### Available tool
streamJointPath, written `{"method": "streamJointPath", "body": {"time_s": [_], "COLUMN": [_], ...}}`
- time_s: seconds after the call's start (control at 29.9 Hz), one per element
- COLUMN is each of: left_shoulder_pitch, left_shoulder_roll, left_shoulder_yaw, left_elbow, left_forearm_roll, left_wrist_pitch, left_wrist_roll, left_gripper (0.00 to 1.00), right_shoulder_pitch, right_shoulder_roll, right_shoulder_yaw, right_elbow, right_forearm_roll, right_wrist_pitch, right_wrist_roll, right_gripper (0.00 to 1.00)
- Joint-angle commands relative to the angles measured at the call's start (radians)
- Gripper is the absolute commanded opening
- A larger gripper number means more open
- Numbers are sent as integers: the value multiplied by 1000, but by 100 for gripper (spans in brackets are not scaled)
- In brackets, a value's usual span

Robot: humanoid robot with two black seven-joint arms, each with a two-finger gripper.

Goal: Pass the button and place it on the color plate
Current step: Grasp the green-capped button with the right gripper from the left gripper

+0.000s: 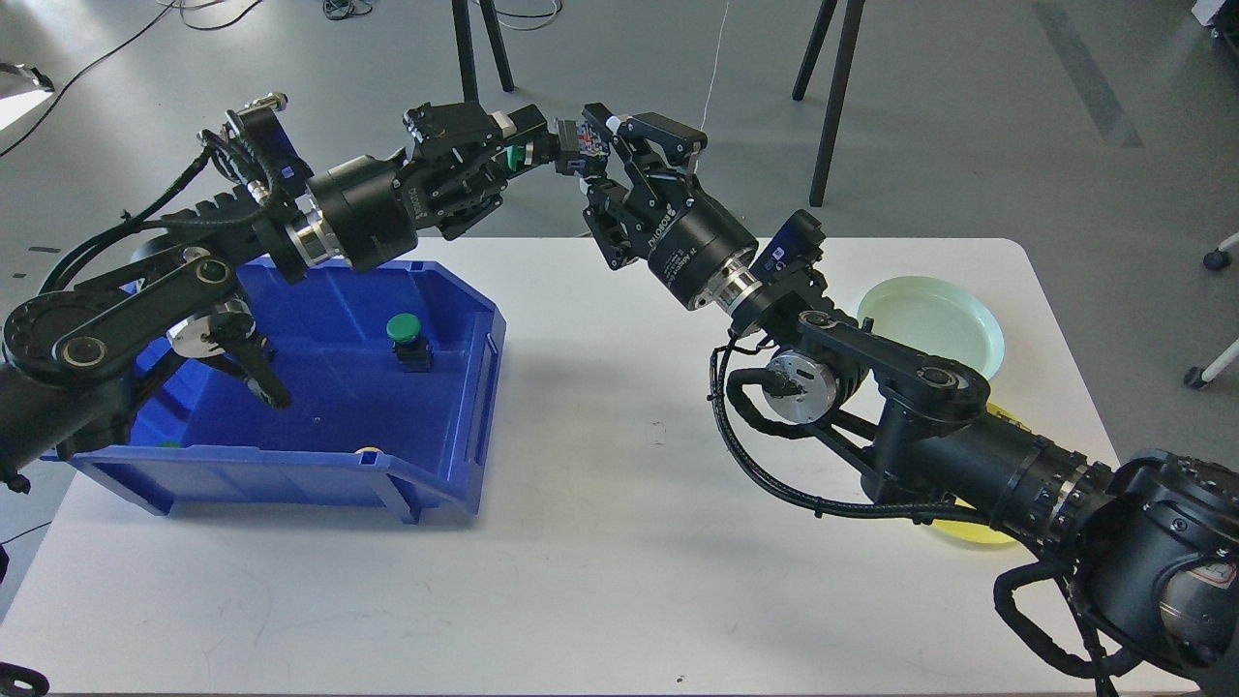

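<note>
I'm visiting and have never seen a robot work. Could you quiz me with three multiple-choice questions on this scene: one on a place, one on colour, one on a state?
1. Where does the loose green-capped push button sit?
A. in the blue plastic bin
B. on the white table
C. on a plate

2. What colour is the round plate at the table's far right?
A. red
B. pale green
C. black

3. The button with the green cap held aloft is:
A. falling
B. lying flat
C. between both end effectors

Answers: A, bin walls surround it; B, its pale tint shows; C, left end effector and right end effector meet there.

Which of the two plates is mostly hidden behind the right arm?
The yellow plate, near the table's right front; only slivers show past the right arm. The pale green plate farther back lies almost fully in view.
</note>
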Motion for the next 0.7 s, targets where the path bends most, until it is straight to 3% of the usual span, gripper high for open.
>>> {"method": "streamJointPath", "body": {"time_s": [0.0, 0.17, 0.4, 0.67], "left_shoulder_pitch": [-1, -1, 0, 3], "left_shoulder_roll": [-2, -2, -3, -11], "left_shoulder_yaw": [-1, 0, -1, -1], "left_elbow": [4, 6, 6, 38], "left_forearm_roll": [0, -2, -9, -84], "left_wrist_pitch": [0, 0, 0, 0], "left_wrist_roll": [0, 0, 0, 0], "left_gripper": [13, 13, 19, 68], "right_shoulder_pitch": [-1, -1, -1, -1], "right_shoulder_roll": [0, 0, 0, 0], "right_shoulder_yaw": [0, 0, 1, -3], "right_elbow": [2, 0, 0, 2], "right_forearm_roll": [0, 0, 0, 0], "right_wrist_pitch": [0, 0, 2, 3], "right_wrist_roll": [0, 0, 0, 0], "right_gripper": [27, 16, 12, 8]}}
